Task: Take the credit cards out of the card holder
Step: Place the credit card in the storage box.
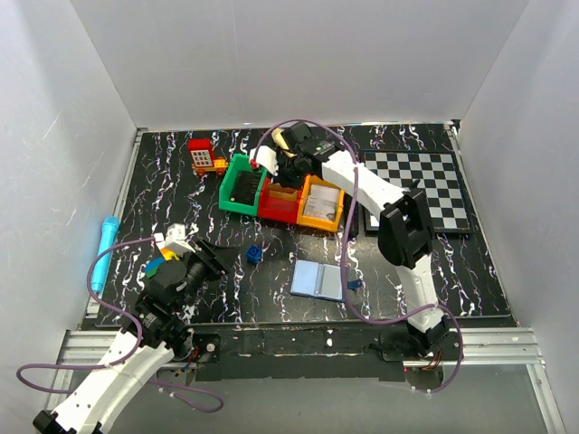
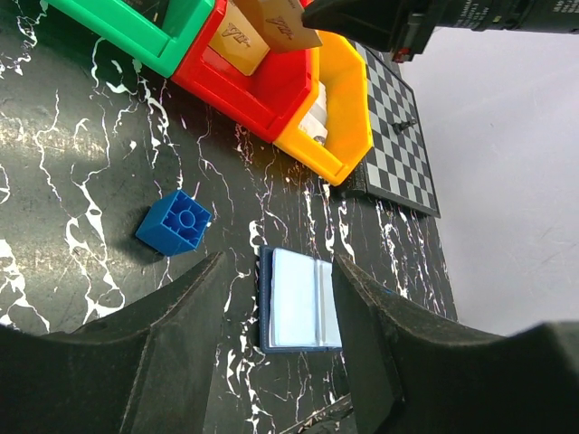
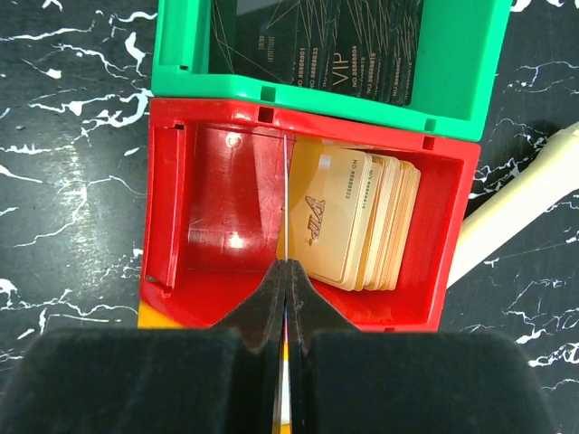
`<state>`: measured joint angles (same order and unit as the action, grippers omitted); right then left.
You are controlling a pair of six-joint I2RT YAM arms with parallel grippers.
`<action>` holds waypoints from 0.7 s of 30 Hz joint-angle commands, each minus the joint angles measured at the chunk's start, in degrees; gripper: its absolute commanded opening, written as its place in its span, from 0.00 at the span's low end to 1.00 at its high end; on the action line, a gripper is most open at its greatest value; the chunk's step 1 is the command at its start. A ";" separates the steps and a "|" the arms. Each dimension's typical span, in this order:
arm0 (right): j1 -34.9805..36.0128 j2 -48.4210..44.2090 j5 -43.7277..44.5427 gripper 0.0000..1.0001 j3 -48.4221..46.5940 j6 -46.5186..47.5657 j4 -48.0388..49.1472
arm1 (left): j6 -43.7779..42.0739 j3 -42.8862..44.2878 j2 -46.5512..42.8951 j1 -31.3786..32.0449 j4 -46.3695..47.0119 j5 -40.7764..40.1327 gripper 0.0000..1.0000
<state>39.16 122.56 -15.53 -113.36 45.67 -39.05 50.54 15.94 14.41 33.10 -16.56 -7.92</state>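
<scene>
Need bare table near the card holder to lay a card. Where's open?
Bare marble lies between the card holder and the blue block, and between the holder and the orange bin. Right of it, the right arm crowds.

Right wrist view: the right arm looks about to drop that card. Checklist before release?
1. Grip: ok. The right gripper is shut on a thin card, seen edge-on.
2. Card over the right bin: ok. Its edge hangs inside the red bin.
3. Landing spot free: ok. The stack of gold cards leans on the bin's right side, with bare floor below the card.
4. Card type matches the stack: cannot tell. Only the edge shows in this view.
5. Left gripper out of the way: ok. It is open, far from the bins.
6. Card holder emptied: cannot tell. It lies open and no card is seen sticking out.
</scene>
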 commanded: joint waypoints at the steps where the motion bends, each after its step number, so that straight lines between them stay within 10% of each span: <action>1: 1.10 1.62 4.54 0.01 -3.70 1.79 -1.11 | -0.27 0.67 -0.18 -0.23 -0.67 0.89 0.49; 21: 1.62 8.13 7.01 0.01 -10.74 -1.99 -6.66 | -0.27 -0.74 2.72 -0.23 1.62 2.47 0.49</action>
<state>40.62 129.12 -7.68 -121.40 45.15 -44.95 50.57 15.64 16.56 33.10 -16.10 -6.31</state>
